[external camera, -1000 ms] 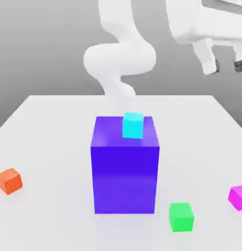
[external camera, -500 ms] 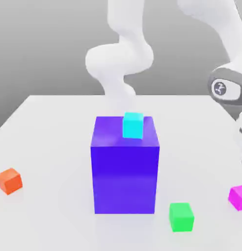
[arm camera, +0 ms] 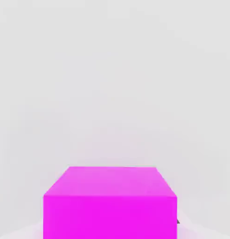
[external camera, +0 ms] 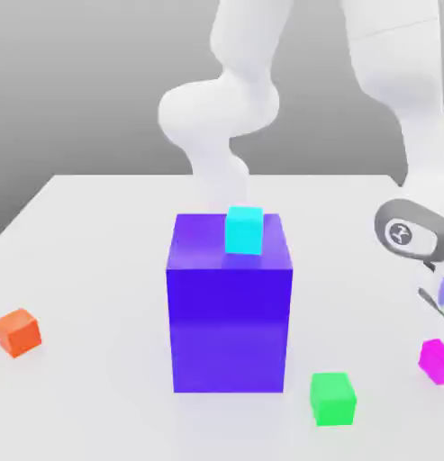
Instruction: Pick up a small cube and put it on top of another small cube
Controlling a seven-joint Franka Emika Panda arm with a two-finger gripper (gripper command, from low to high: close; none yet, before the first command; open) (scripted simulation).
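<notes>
A small magenta cube (external camera: pixel 436 360) rests on the white table at the exterior view's right edge. It looms large and close in the hand view (arm camera: pixel 109 200). My gripper (external camera: pixel 441 335) has come down right over it and is shut on the magenta cube, which still sits on the table. Other small cubes: a green one (external camera: pixel 333 398) at the front, an orange one (external camera: pixel 18 331) on the exterior view's left, and a cyan one (external camera: pixel 244 230) on top of the big purple block.
A tall purple block (external camera: pixel 230 315) stands in the middle of the white table (external camera: pixel 99 270). The arm's white links rise behind it and arch over to the exterior view's right. Bare table lies between the green and magenta cubes.
The hand dropped from high at the upper right down to the magenta cube at the table, and the gripper went from open to shut. No cube has moved.
</notes>
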